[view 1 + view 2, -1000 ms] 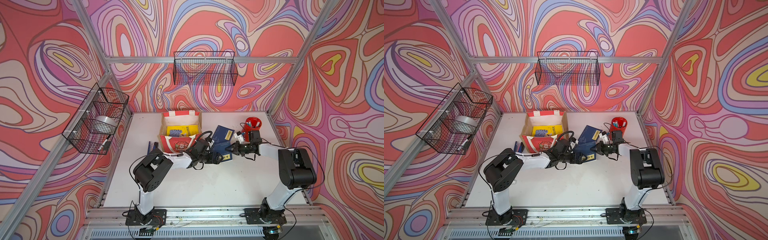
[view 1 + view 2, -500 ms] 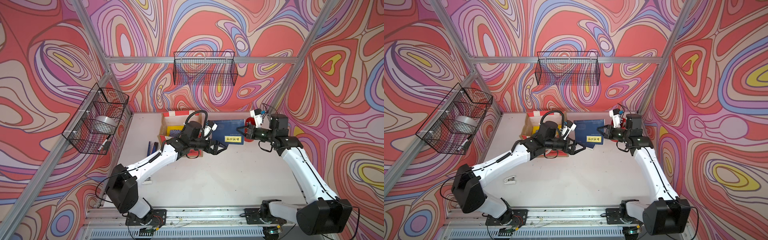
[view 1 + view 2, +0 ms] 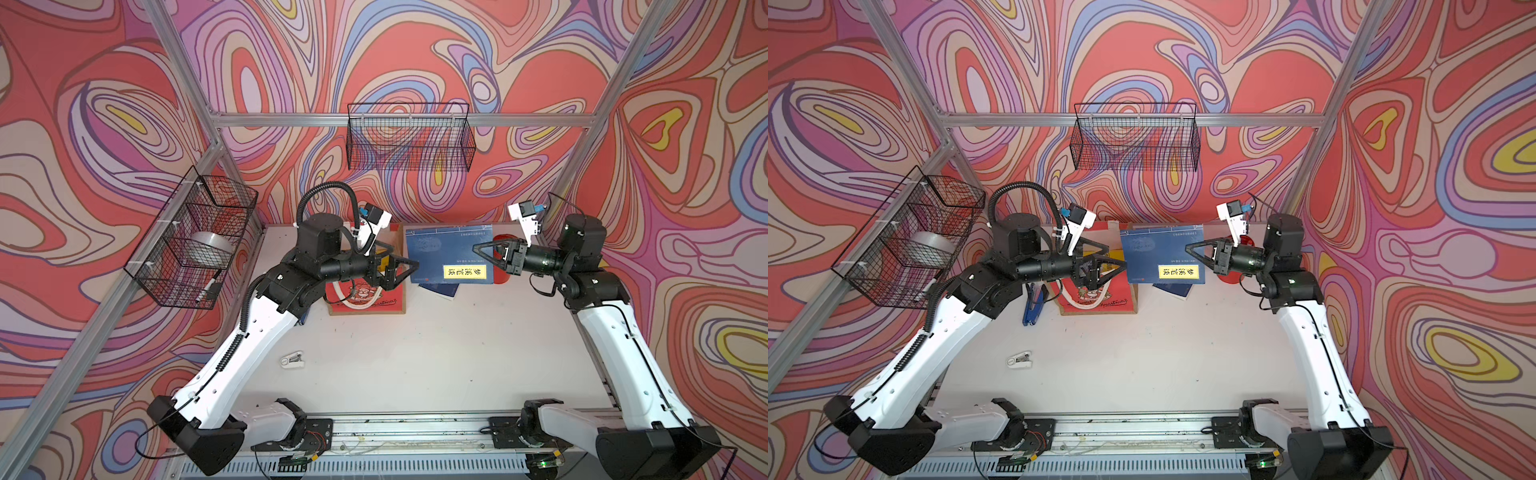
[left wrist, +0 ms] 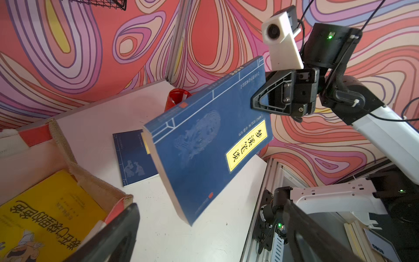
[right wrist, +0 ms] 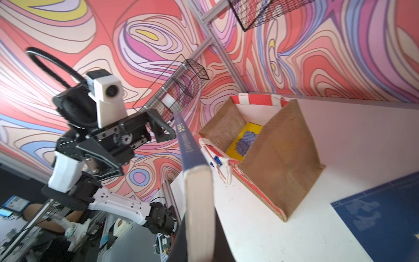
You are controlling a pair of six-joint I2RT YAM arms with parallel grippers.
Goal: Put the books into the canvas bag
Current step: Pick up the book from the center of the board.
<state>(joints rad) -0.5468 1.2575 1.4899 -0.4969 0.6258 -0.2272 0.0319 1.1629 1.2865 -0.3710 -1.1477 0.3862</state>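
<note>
Navy book (image 3: pixel 444 253) clamped in right tool (image 3: pixel 478 249), aloft beside canvas bag (image 3: pixel 390 297), left tool (image 3: pixel 405 257) spread wide, empty

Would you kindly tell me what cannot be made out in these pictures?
- Inside the canvas bag: largely covered by the left arm in both top views; wrist views show only part of a yellow cover.
- The book on the table: top views, mostly beneath the held book.
- The small white item: too small to identify.
</note>
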